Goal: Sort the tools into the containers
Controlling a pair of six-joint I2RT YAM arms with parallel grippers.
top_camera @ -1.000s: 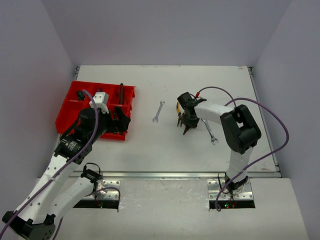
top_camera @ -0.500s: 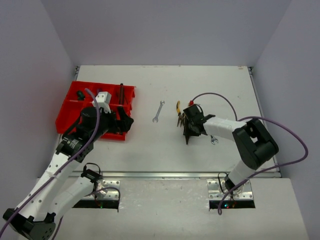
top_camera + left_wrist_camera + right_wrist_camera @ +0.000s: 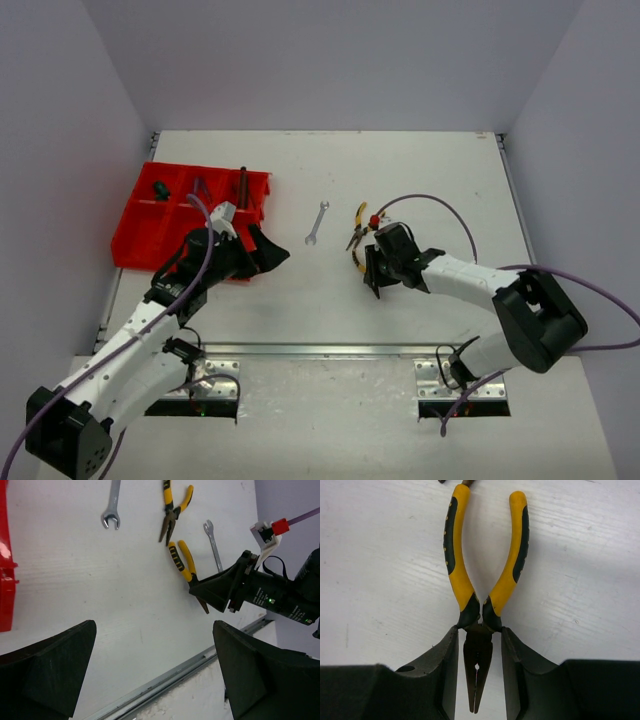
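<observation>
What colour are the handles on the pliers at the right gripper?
Yellow with black grip inlays on the pliers; clearest in the right wrist view.

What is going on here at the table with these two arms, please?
The right gripper is closed on the head of yellow-handled needle-nose pliers, down at the table. The left gripper hangs open and empty beside the red organizer tray, which already holds a few tools. A second pair of pliers and a silver wrench lie loose mid-table.

Red tray (image 3: 135,235), near side behind left arm (image 3: 185,275), contents indistinct.
</observation>
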